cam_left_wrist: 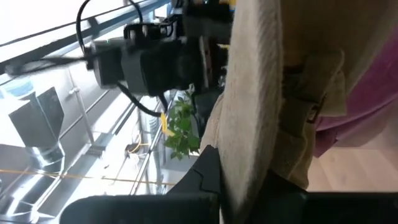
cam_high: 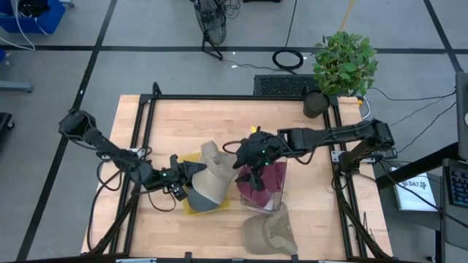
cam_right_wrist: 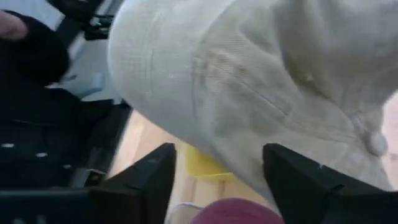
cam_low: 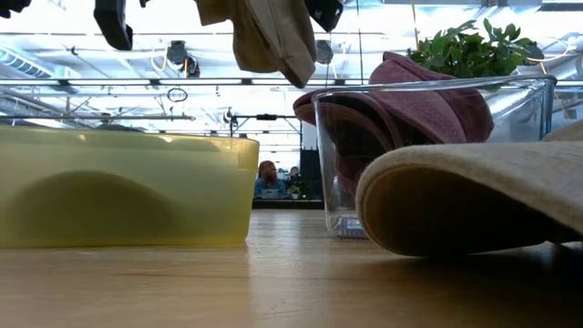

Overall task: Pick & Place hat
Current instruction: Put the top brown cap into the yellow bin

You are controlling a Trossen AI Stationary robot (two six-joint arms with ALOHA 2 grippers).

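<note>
A beige hat hangs in the air over a yellow tub, and my left gripper is shut on its left side. In the low view the hat hangs high above the tub. My right gripper stands open just right of the hat, above a clear box holding a maroon hat. In the right wrist view its two fingers stand wide apart with the beige hat beyond them. I see no touch there. My left gripper pinches the beige hat's stiff edge between its two fingers, which come about level from the table's left. The hat is lifted clear of the table and the tub, and its cloth hangs below and beyond the fingers.
An olive hat lies on the table near the front edge, right of the tub. A potted plant stands at the far right corner. A black frame runs around the table top. People sit in the room behind.
</note>
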